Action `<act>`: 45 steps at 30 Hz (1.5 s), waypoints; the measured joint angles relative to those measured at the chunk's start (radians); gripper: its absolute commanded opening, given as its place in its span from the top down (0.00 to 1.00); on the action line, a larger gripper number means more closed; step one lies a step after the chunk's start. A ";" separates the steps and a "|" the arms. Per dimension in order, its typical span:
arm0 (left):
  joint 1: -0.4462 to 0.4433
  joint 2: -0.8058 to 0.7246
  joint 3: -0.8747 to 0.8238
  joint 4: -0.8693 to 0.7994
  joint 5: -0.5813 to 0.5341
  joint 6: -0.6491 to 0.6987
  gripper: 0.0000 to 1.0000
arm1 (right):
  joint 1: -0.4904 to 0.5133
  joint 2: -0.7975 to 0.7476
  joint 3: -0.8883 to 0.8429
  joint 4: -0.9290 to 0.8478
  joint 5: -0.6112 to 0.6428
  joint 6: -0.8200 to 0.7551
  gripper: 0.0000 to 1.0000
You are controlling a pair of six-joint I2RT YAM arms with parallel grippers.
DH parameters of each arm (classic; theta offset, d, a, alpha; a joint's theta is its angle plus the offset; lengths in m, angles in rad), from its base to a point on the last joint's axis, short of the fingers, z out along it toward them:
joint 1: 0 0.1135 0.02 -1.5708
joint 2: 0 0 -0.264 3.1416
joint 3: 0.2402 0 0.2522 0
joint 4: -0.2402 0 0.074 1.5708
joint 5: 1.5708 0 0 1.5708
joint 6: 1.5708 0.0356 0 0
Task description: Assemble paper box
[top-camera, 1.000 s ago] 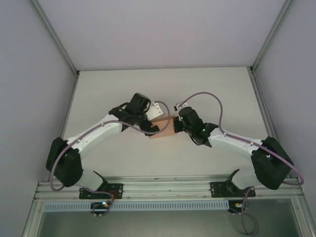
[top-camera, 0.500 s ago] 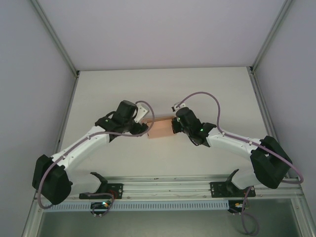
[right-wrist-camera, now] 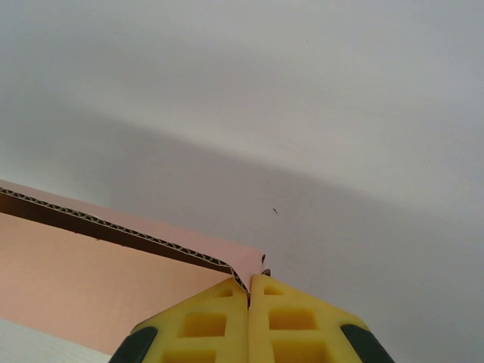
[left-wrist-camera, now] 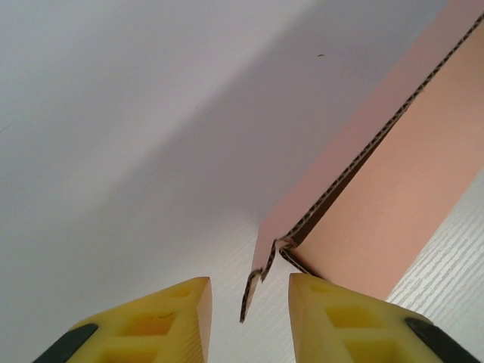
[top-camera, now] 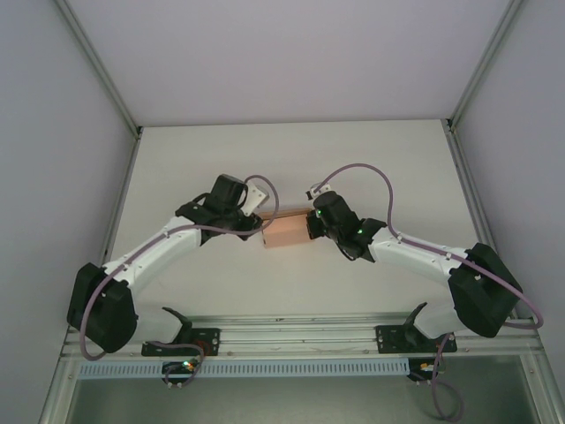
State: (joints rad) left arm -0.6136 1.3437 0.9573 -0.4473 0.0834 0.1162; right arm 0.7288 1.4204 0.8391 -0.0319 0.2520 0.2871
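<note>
1. A salmon-pink card box (top-camera: 284,231) stands upright on a white table (top-camera: 371,159).
2. The left gripper (left-wrist-camera: 249,295) sits at the box's left end. Its yellow fingers (left-wrist-camera: 162,318) are spread apart, and a loose corner of the card stands in the gap between them.
3. The right gripper (right-wrist-camera: 249,291) sits at the box's right end. Its fingers are pressed together, pinching the corner of the box's corrugated edge.
</note>
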 measured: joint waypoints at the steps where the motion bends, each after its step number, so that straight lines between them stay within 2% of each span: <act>1: 0.000 0.007 0.001 0.007 0.000 0.000 0.72 | 0.001 0.000 0.000 0.000 0.000 0.000 1.00; 2: 0.000 0.014 0.002 0.011 0.002 0.000 0.74 | 0.001 0.000 0.000 0.000 0.000 0.000 1.00; 6: 0.000 0.044 0.004 0.027 0.018 -0.006 1.00 | 0.003 0.000 0.000 -0.001 0.000 0.000 1.00; 13: 0.000 0.090 0.085 -0.026 0.018 -0.103 1.00 | 0.019 0.003 0.013 -0.031 0.040 0.010 1.00; 19: 0.000 0.126 0.133 -0.098 0.024 -0.258 1.00 | 0.074 0.026 0.036 -0.065 0.146 0.059 1.00; 25: 0.000 0.142 0.169 -0.161 0.079 -0.381 1.00 | 0.114 0.043 0.045 -0.082 0.253 0.098 1.00; 32: 0.000 0.148 0.185 -0.211 0.104 -0.512 1.00 | 0.141 0.073 0.069 -0.104 0.319 0.141 1.00; 39: -0.019 0.138 0.143 -0.123 0.039 -0.678 1.00 | 0.158 0.074 0.069 -0.116 0.337 0.213 1.00; 45: -0.114 0.084 0.068 -0.053 -0.130 -0.761 1.00 | 0.175 0.074 0.069 -0.133 0.359 0.246 1.00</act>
State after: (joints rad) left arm -0.7277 1.4273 1.0248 -0.4999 -0.0463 -0.6445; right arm 0.9043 1.4944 0.9085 -0.1646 0.6113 0.5331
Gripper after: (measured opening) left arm 0.049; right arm 0.036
